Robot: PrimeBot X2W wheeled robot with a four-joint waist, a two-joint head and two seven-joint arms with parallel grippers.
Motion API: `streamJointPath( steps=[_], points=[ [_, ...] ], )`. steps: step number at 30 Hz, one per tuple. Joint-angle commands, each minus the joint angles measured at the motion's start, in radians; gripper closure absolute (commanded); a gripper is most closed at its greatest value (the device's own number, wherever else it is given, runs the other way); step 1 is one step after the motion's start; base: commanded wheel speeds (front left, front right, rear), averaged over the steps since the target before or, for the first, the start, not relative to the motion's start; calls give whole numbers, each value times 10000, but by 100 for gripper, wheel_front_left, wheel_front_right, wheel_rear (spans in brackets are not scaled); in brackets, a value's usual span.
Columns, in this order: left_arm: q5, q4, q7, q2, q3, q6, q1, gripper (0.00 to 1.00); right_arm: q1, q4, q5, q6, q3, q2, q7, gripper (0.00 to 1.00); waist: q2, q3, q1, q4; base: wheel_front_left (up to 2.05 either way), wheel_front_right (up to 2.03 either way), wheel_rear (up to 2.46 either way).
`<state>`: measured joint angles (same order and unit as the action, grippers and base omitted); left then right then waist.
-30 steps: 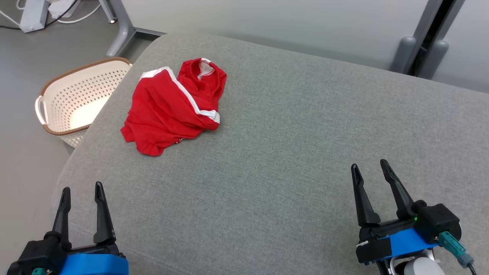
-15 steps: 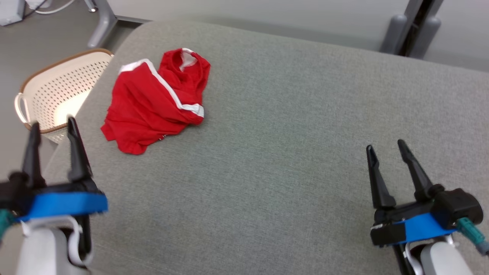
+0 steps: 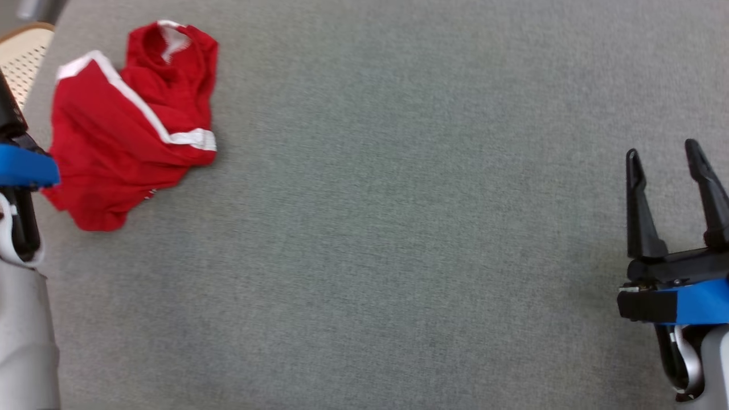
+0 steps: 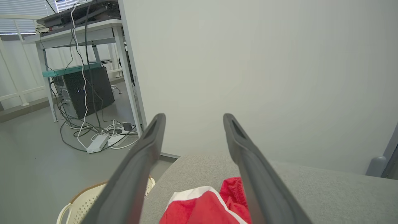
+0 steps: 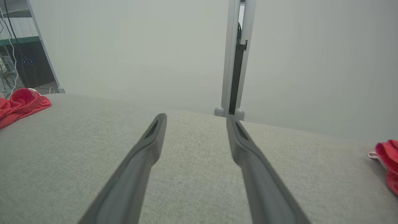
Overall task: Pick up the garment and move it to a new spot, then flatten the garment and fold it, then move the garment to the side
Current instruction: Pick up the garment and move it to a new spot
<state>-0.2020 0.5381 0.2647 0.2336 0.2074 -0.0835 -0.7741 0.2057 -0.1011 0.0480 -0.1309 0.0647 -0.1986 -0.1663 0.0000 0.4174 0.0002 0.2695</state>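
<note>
The garment (image 3: 131, 125), red with white trim, lies crumpled at the far left of the grey cushion (image 3: 398, 228). My left gripper (image 4: 194, 116) is open and hovers just short of it; the red cloth (image 4: 202, 208) shows low between its fingers. In the head view that arm's blue wrist band (image 3: 23, 165) sits at the left edge beside the garment. My right gripper (image 3: 662, 149) stands open over bare cushion far to the right, nothing between its fingers (image 5: 196, 117). From the right wrist the garment (image 5: 18, 104) is a red heap at the far left.
A cream perforated basket (image 3: 25, 51) stands on the floor off the cushion's left edge (image 4: 77, 205). A desk with cables and a power strip (image 4: 96, 143) stands beyond it. Another red cloth item (image 5: 387, 161) lies at the cushion's right end. A pale wall backs the cushion.
The head camera has tilted down and closer, shifting the whole picture. My left arm has risen along the left edge to beside the garment. Both grippers stay open; the garment has not moved.
</note>
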Motion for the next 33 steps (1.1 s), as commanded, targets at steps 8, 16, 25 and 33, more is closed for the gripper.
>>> streamJointPath(
  steps=[8, 16, 25, 33],
  points=[
    [-307, 2670, -914, 514, -320, -296, -1276, 0, 176, -686, -96, 6, 236, -189, 214, 0, 0, 1050, -2, -657, 0, 0, 0],
    [-1040, 4630, -3120, 392, -693, -451, -1814, 0, 107, -930, -122, 6, 416, -259, 333, 0, 0, 1188, -2, -578, 0, 0, 0],
    [-2393, 4879, -5179, 410, -1522, -482, -1885, 0, 234, -900, -119, 4, 232, -222, 339, 0, 0, 1140, -2, -597, 0, 0, 0],
    [-2842, 4639, -5346, 895, -2104, -483, -1639, 100, 220, -762, -46, 6, 264, -117, 224, 0, 0, 1047, -2, -845, 0, 0, 0]
  ],
)
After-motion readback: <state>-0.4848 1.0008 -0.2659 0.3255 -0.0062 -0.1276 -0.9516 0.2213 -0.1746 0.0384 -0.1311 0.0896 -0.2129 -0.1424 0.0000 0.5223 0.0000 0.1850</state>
